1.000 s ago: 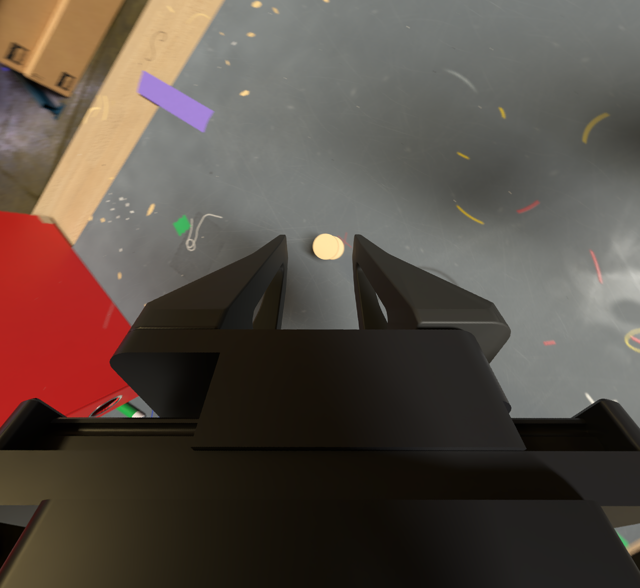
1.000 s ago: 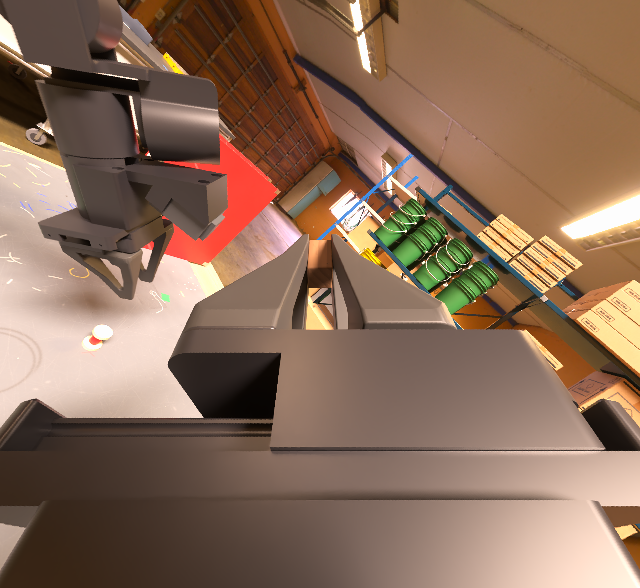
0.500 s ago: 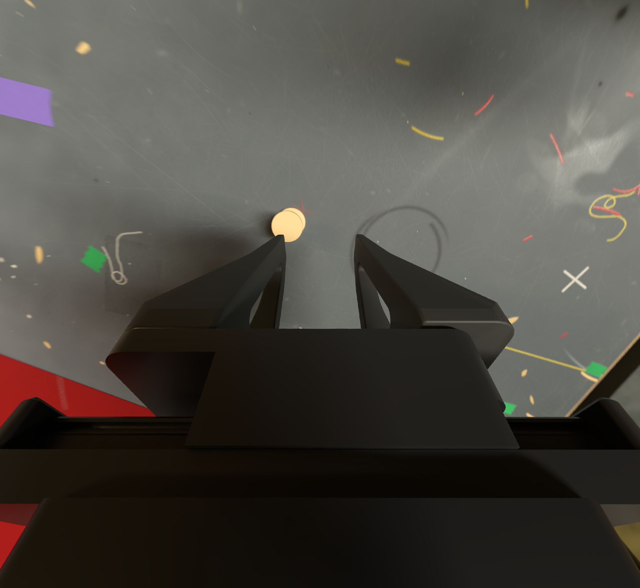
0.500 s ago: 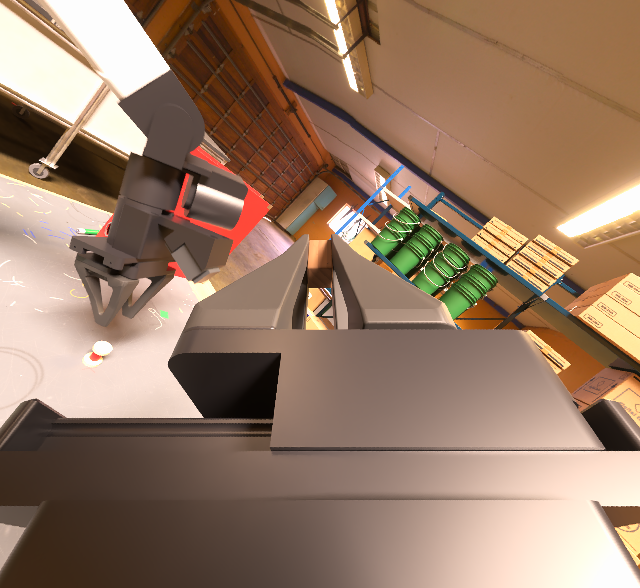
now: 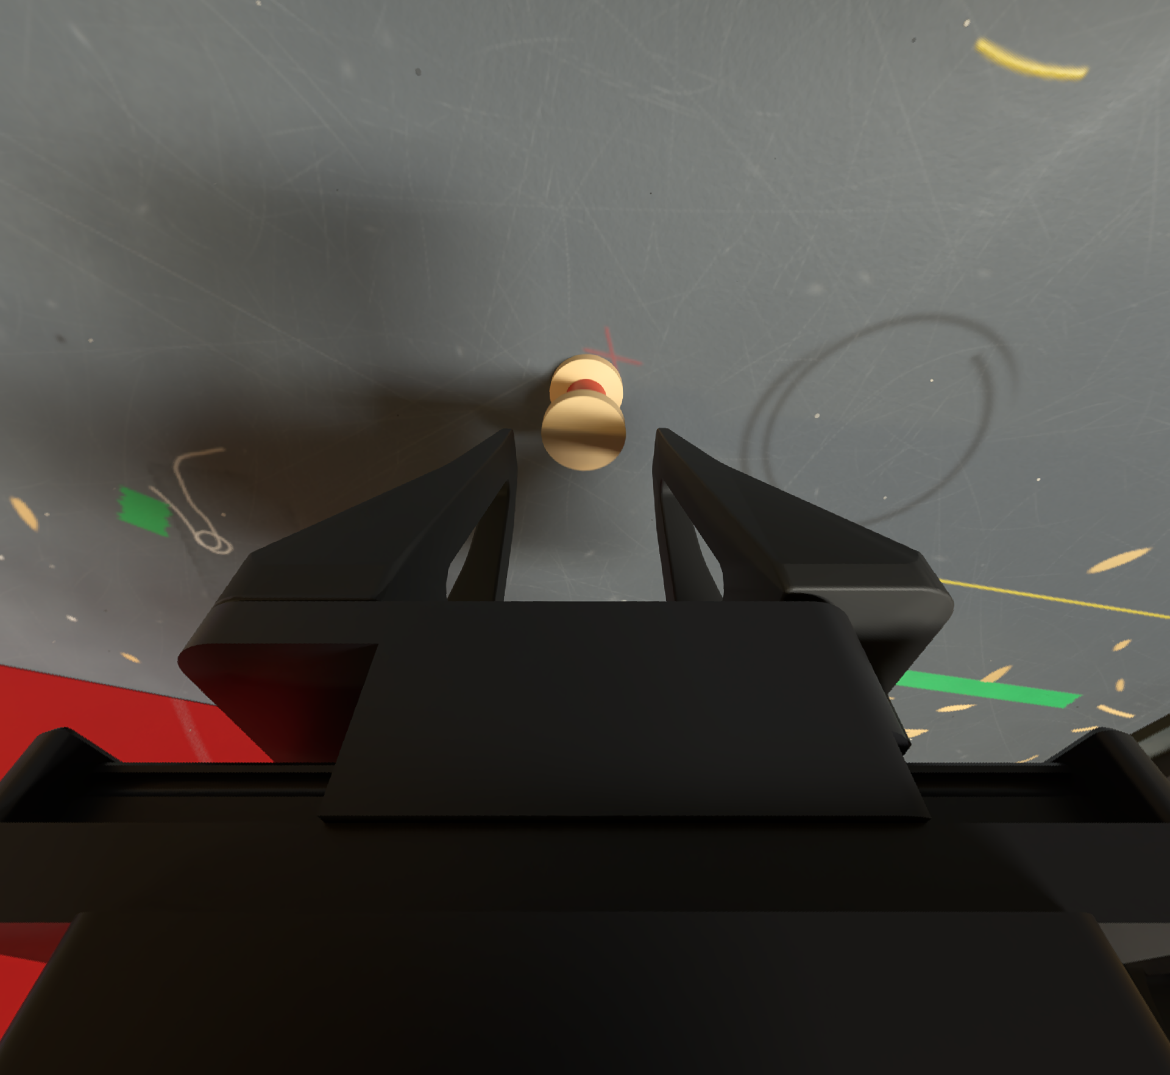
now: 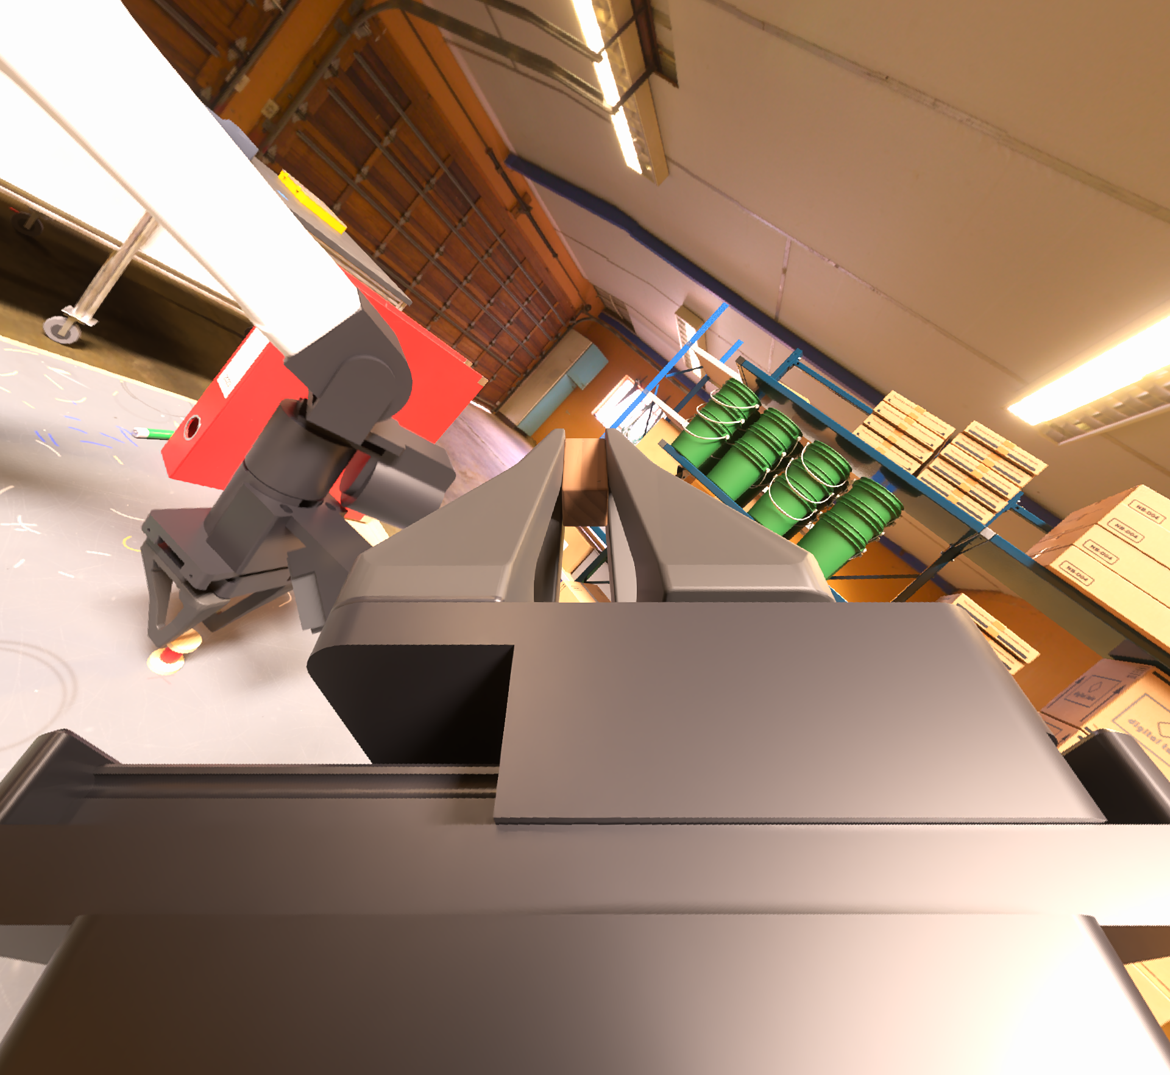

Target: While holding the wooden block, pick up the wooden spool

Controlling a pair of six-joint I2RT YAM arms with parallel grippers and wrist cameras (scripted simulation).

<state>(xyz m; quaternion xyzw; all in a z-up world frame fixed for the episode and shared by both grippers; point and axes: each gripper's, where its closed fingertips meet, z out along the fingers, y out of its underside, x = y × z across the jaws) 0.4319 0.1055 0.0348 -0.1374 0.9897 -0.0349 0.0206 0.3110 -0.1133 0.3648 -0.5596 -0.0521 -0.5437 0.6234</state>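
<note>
1. My left gripper (image 5: 583,443) looks flat black here.
2. The wooden spool (image 5: 584,414) is pale tan with a red core.
3. The table (image 5: 570,126) is scratched grey with yellow, green and red flecks.
4. The wooden block (image 6: 584,478) is brown.
5. The binder (image 6: 253,418) is bright red.

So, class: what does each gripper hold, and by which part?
Right gripper clamps the wooden block by its side faces. Left gripper holds nothing, open over the wooden spool.

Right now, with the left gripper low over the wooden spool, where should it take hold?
Probably across the narrow red core of the wooden spool, coming down from above. It stands upright on the grey table, one flange facing the left gripper, whose jaws are open wider than the flanges, which should stop slipping.
</note>
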